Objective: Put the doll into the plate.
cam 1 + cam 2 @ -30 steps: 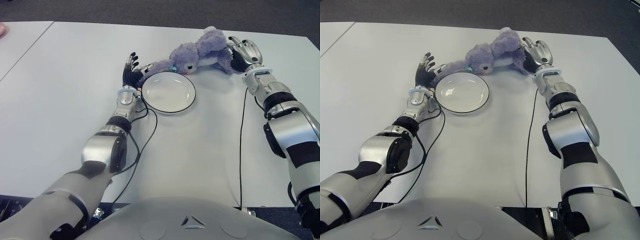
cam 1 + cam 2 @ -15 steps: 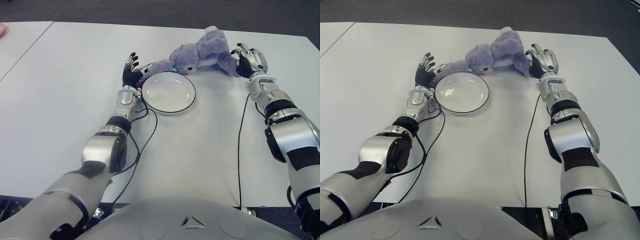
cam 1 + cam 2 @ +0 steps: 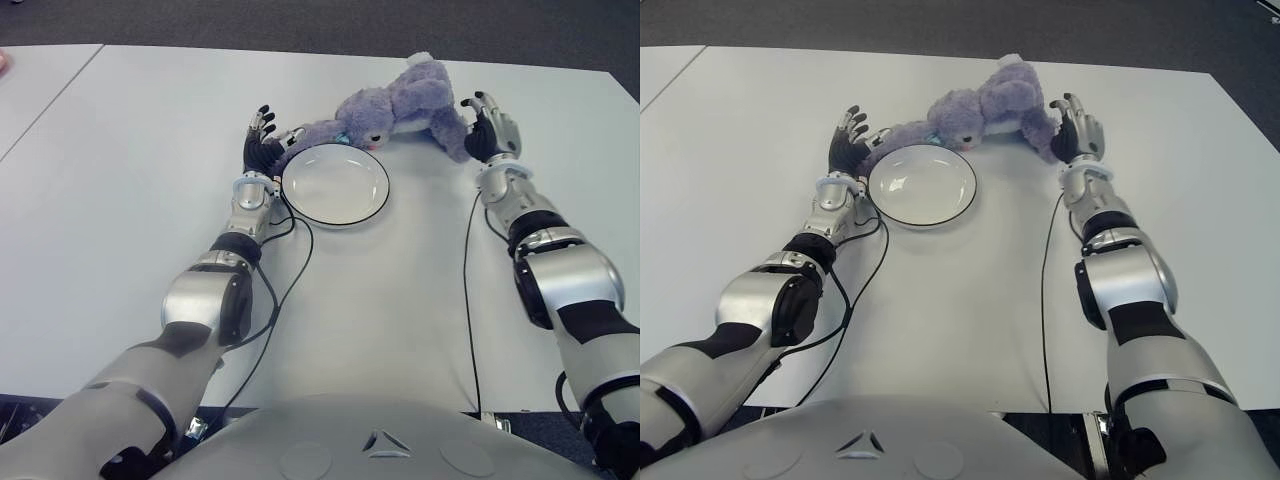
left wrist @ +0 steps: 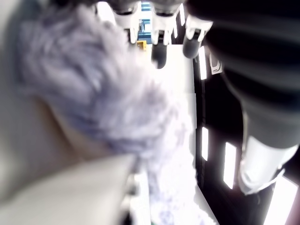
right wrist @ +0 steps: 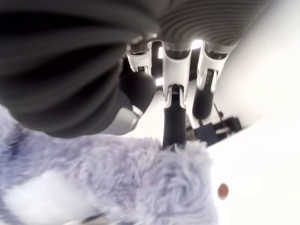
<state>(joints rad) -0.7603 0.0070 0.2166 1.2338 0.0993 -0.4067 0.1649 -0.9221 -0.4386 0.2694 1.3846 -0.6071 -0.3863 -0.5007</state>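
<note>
The left wrist view is blurred: the purple plush doll (image 4: 89, 108) shows only as fuzzy fur, running off the picture's edge. In the right wrist view the right hand (image 5: 164, 93) fills the upper part of the picture, with the doll's fur below it.

Fluffy lavender doll (image 3: 390, 108) sprawled just behind empty black-rimmed white plate (image 3: 336, 184), one limb along its far rim.

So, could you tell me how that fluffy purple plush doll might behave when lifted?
The fluffy purple plush doll sprawls limply behind the white plate, so it probably sags. Its fur looks soft, likely light and unbreakable. It seems unlikely to roll.
</note>
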